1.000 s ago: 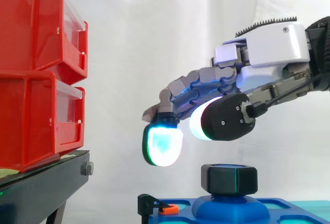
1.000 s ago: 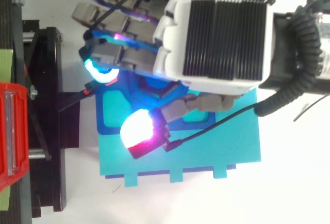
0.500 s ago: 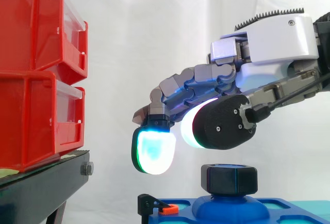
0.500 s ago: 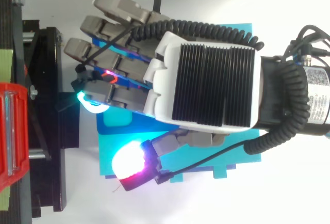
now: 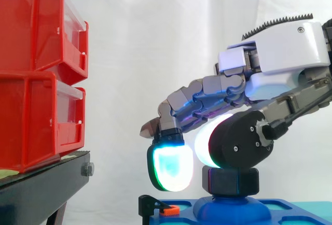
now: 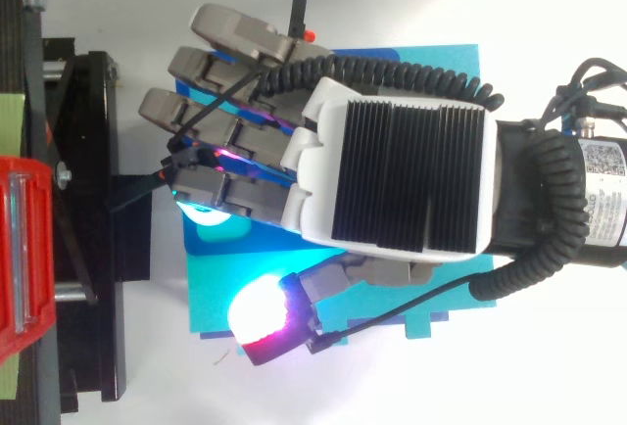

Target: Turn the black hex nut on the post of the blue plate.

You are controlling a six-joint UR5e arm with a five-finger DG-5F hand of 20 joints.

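the robot's white-and-grey hand is released, its fingers loosely arched and grasping nothing. the black hex nut sits on the raised centre of the blue plastic plate, under the hand, whose thumb pad hangs free off to the nut's side. a glowing fingertip hangs just beyond the nut, likely placed to bracket it for a turning grip.
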